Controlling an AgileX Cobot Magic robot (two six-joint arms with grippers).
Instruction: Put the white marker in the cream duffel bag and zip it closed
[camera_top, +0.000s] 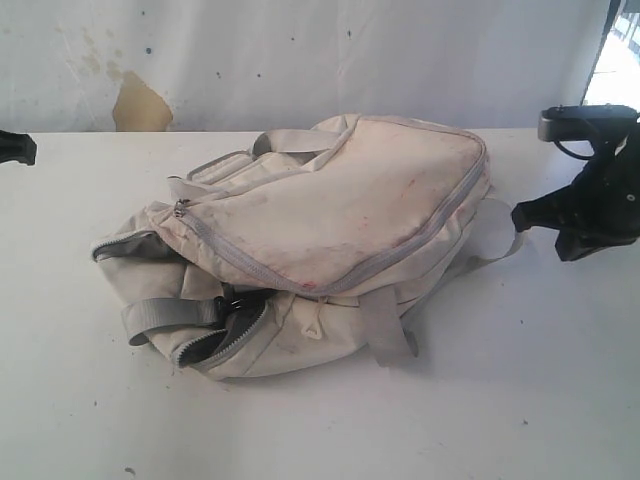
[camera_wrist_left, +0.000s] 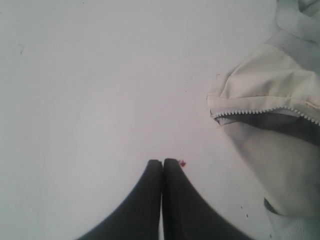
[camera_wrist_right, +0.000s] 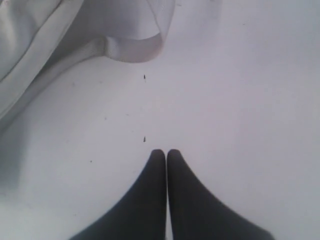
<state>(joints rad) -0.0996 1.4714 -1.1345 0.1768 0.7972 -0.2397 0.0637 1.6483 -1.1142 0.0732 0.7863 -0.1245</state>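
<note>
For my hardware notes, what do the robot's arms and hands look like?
The left hand and right hand are matte black, each two fingers tapering to rounded tips. The right arm is black with a grey bracket and a cable loop.

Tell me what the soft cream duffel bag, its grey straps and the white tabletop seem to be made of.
Soft cream duffel bag: woven fabric, probably canvas or nylon, matte; it slumps, creases and holds reddish smudges.
Grey straps: flat webbing, likely synthetic; a limp, folded band.
White tabletop: hard and smooth, maybe laminate or painted board; the exact material is unclear.
</note>
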